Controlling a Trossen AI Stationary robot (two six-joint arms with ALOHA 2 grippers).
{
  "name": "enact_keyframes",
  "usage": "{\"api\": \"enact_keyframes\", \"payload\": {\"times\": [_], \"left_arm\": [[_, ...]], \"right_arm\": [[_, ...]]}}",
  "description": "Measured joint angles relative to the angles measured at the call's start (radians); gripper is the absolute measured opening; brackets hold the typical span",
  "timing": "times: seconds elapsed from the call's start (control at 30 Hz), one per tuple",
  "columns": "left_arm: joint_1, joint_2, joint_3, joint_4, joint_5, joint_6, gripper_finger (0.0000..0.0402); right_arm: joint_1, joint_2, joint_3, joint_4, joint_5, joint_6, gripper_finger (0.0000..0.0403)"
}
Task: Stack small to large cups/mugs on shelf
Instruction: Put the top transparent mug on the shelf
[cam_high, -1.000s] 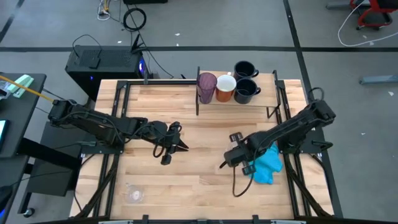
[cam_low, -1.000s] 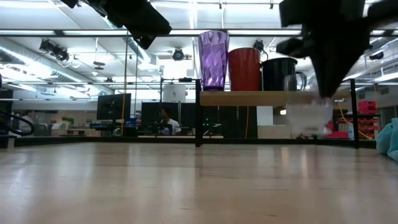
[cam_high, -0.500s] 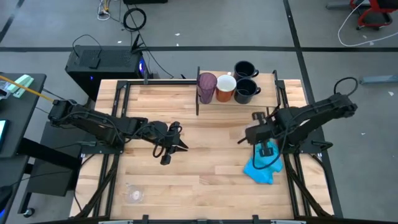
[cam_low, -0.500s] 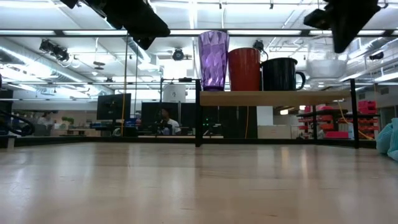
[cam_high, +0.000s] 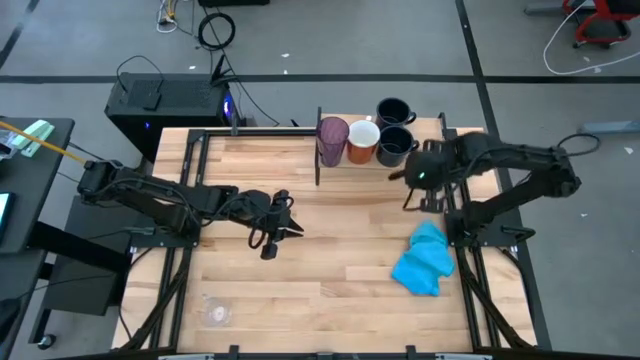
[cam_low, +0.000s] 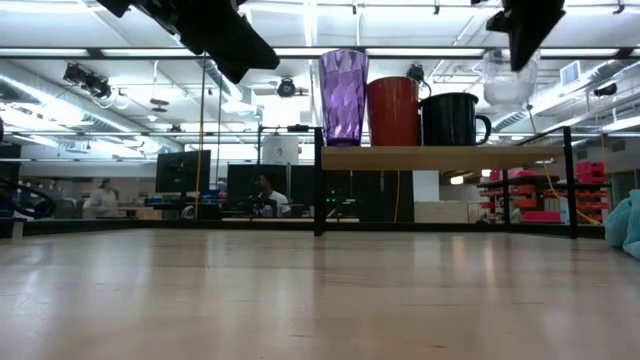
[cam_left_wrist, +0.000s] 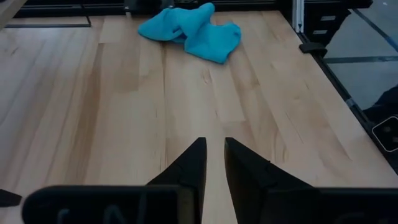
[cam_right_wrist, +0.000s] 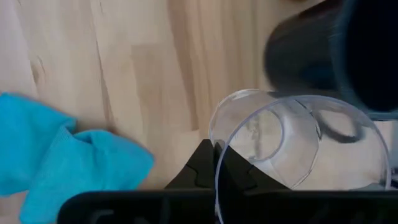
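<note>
The right gripper holds a clear plastic cup, jaws clamped on its rim, raised above the shelf beside a navy mug.

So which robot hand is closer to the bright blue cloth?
The right gripper, holding a small clear plastic cup, hovers just beyond the bright blue cloth. The left gripper is far across the table.

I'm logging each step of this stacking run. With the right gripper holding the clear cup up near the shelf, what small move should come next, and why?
Probably ease the right gripper, shut on the small clear plastic cup, down onto the light wooden shelf board beside the dark navy mug. The low view shows the cup hanging above bare board there.
</note>
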Motion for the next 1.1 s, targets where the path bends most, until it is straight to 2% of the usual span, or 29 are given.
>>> {"api": "enact_keyframes", "payload": {"times": [0.47,0.6,0.83,1.1], "left_arm": [[0.0,0.0,0.0,-0.024,0.0,0.025,0.0063],[0.0,0.0,0.0,-0.024,0.0,0.065,0.0062],[0.0,0.0,0.0,-0.026,0.0,0.094,0.0053],[0.0,0.0,0.0,-0.046,0.0,0.094,0.006]], "right_arm": [[-0.191,-0.03,0.269,0.001,0.007,-0.157,0.0],[-0.276,-0.022,0.281,0.001,0.041,-0.21,0.0],[-0.512,0.02,0.279,0.0,0.073,-0.378,0.0],[-0.716,0.132,0.279,0.001,-0.006,-0.605,0.0]]}}
